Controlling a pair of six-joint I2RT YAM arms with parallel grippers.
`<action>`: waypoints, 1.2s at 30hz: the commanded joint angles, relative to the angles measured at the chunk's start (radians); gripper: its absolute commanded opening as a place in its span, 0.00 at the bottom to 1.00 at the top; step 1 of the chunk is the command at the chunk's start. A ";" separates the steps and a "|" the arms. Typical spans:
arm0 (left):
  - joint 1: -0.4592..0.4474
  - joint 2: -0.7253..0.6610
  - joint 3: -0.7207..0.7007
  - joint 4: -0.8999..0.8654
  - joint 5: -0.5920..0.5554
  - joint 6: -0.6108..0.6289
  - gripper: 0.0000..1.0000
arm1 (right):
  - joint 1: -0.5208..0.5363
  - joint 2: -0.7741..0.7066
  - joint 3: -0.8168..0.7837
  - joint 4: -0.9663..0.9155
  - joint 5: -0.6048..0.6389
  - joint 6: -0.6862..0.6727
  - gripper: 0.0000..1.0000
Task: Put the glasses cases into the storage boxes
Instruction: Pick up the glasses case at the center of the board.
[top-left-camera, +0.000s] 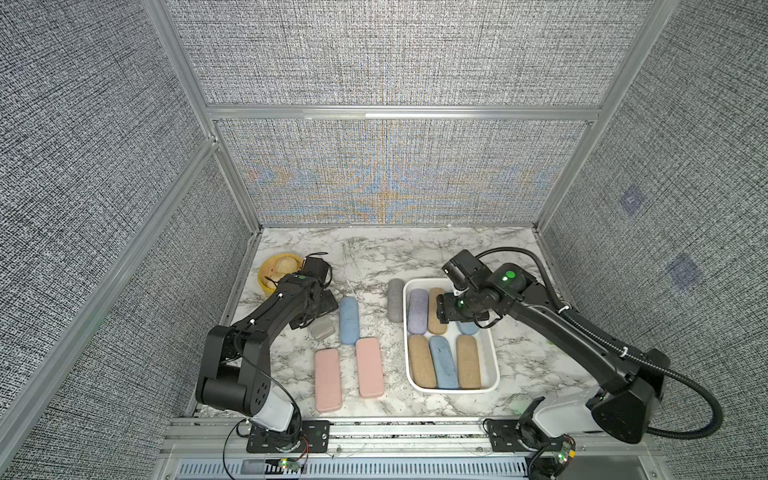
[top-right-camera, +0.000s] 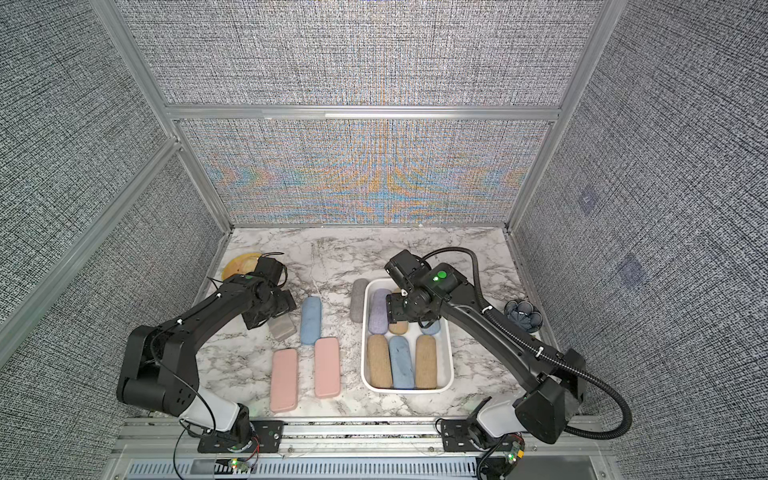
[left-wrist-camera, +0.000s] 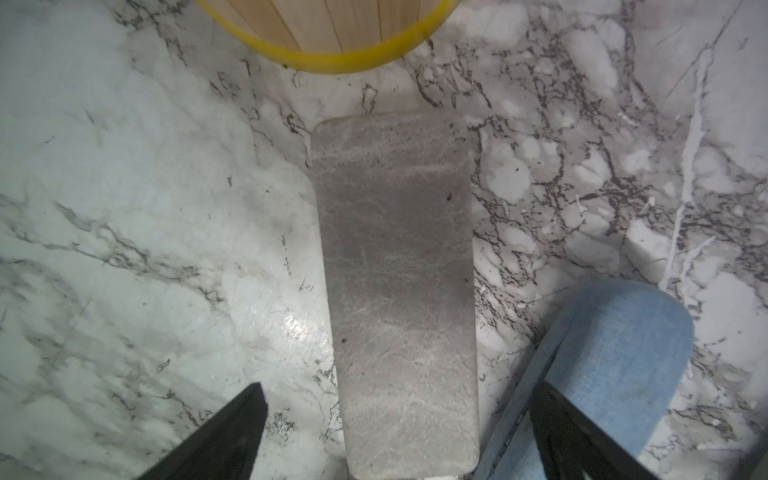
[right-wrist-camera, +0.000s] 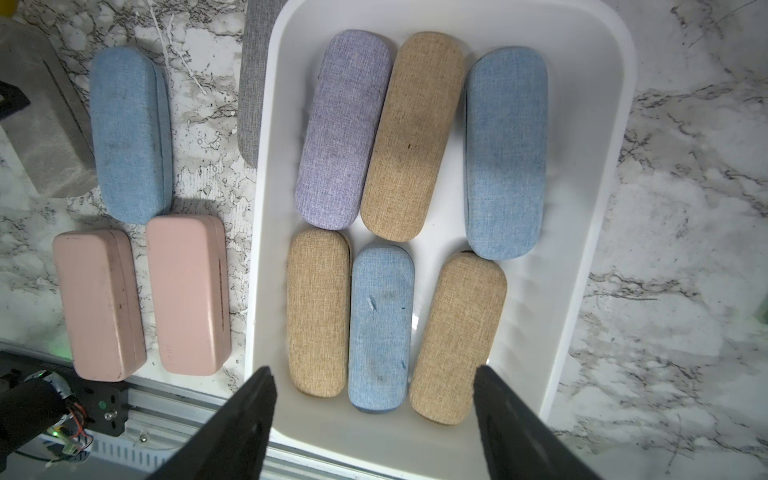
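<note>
Grey flat glasses case (left-wrist-camera: 395, 291) lies directly under the left gripper (left-wrist-camera: 401, 388), its long axis running between the wide-open, empty jaws.

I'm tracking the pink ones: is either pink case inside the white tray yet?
No, both pink cases lie on the marble table beside the white tray, outside its rim.

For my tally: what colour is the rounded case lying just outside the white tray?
Grey case, shown best in a top view.
</note>
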 joint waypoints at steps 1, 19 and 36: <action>0.017 0.043 0.023 0.028 0.081 0.052 0.92 | -0.005 -0.003 -0.012 0.029 0.015 0.013 0.76; 0.033 0.097 0.041 -0.044 0.088 0.013 0.90 | -0.008 0.007 -0.015 0.050 -0.012 0.026 0.76; 0.052 0.177 0.003 -0.006 0.130 -0.004 0.75 | -0.008 0.007 -0.017 0.030 -0.005 0.023 0.71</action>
